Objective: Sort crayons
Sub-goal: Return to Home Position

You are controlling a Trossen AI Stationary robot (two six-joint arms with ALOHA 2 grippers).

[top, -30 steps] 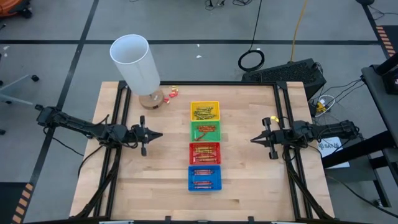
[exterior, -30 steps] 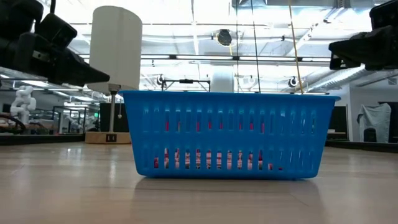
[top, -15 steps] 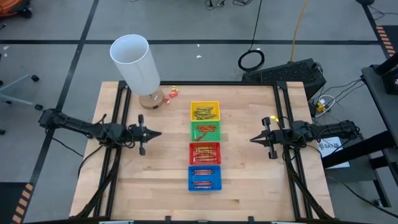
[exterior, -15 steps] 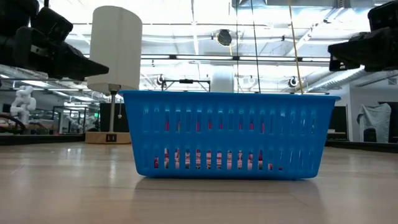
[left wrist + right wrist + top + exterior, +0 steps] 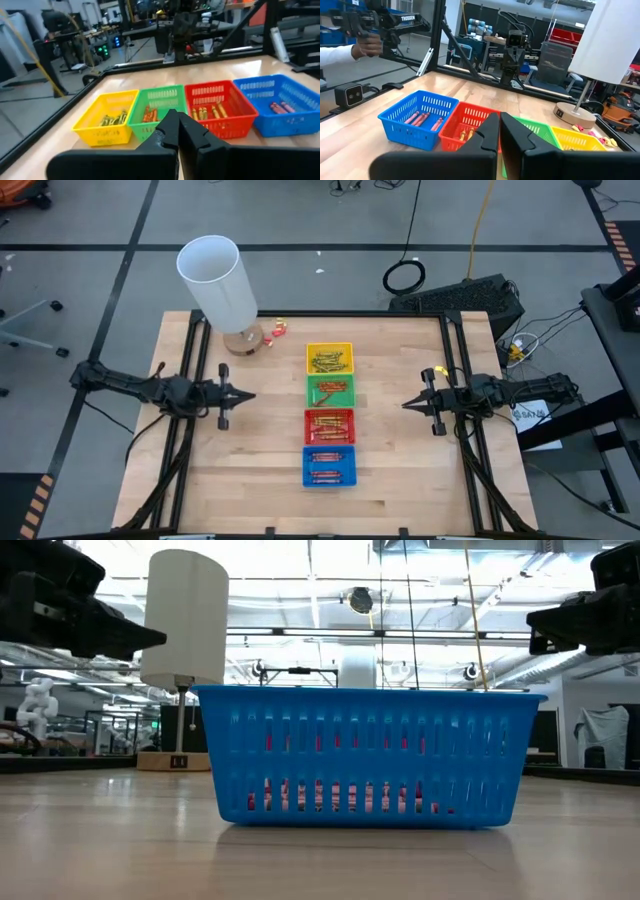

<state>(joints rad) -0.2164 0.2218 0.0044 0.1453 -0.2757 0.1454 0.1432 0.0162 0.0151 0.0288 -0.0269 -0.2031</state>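
Note:
Four small trays stand in a row down the table's middle: yellow (image 5: 329, 360), green (image 5: 329, 391), red (image 5: 329, 425) and blue (image 5: 329, 466). Crayons lie in each: olive-yellow ones (image 5: 112, 119), brownish-red ones (image 5: 148, 113), orange ones (image 5: 207, 111) and pinkish-brown ones (image 5: 422, 119). My left gripper (image 5: 247, 395) hovers left of the trays, shut and empty, pointing at them. My right gripper (image 5: 406, 405) hovers right of the trays, shut and empty, also pointing at them. In the low view only the blue tray (image 5: 370, 755) shows, with both grippers above it at either side.
A tall white cylinder (image 5: 220, 280) on a round wooden base stands at the table's far left, with small red and yellow bits (image 5: 276, 329) beside it. Black rails (image 5: 190, 430) run along both table sides. A person's hand (image 5: 365, 47) shows beyond the table.
My left gripper has drawn back a little toward the table's left edge and risen slightly, still shut. The trays and crayons have stayed in place.

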